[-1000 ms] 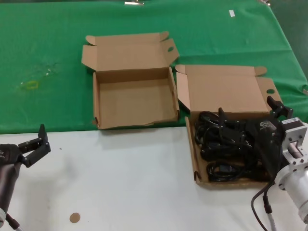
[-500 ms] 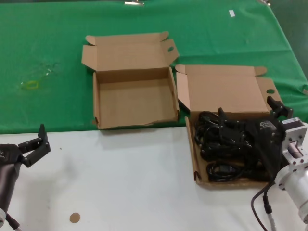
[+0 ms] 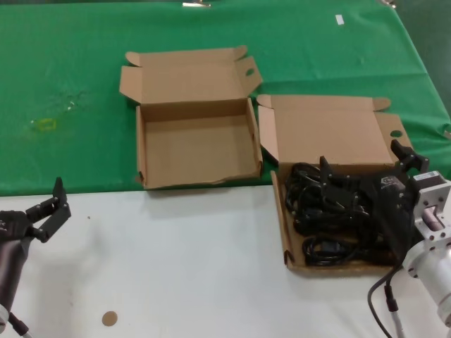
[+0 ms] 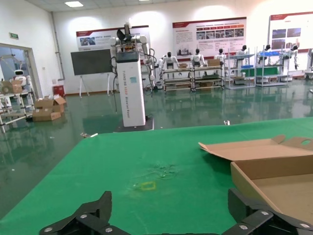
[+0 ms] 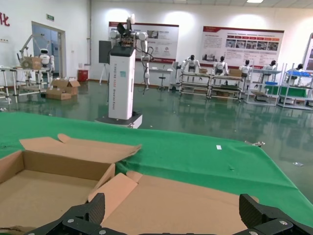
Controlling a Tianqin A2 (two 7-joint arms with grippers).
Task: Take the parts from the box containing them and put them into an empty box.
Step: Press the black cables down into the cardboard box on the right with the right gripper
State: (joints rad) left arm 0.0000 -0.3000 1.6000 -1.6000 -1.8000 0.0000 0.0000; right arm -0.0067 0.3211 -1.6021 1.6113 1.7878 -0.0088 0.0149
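Head view: we see two open cardboard boxes. The box containing them [image 3: 338, 204] sits right of centre, part on the white table [image 3: 183, 267], its raised lid over the green cloth [image 3: 84, 84]. Its tray holds the parts [image 3: 320, 225], a tangle of black cables. An empty box [image 3: 197, 148] lies to its left on the green cloth, lid folded back, tray bare, just beside the first box but not clearly touching it.

Right gripper [image 3: 366, 172] is low over the full box, fingers spread wide above the cables; we see nothing held between them. Right wrist view agrees: both fingertips [image 5: 93, 208] far apart, cardboard lid beyond them.

Left gripper [image 3: 53, 215] is parked near the left edge over the white table, well apart from both boxes, jaws apart and holding nothing. Left wrist view shows its fingertips [image 4: 102, 203] wide apart, with the empty box at the side.

Small brown disc [image 3: 109, 318] lies on the table near the left arm.
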